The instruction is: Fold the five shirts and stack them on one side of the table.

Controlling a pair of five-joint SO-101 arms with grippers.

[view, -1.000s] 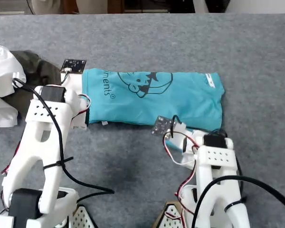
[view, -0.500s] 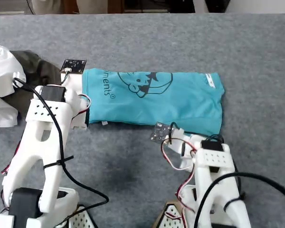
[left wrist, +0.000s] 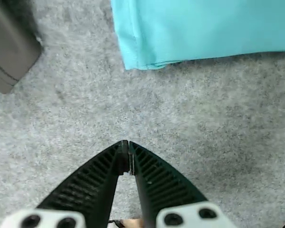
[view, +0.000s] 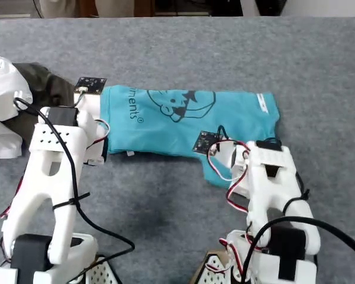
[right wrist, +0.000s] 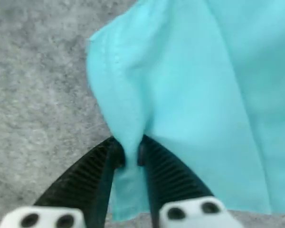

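Your right gripper (right wrist: 130, 153) moved in on the teal shirt (view: 165, 125)
It came forward over the near hem, and a flap of fabric now sticks out beside it.

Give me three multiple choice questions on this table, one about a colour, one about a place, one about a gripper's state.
1. The spread shirt is: A red; B turquoise; C yellow.
2. The white and dark clothes lie: A on the shirt; B near the left gripper; C under the shirt.
3. The right gripper is: A open; B shut on nothing; C shut on the shirt.
Answers: B, its cloth is turquoise; B, they sit beside that arm; C, cloth is pinched in it.
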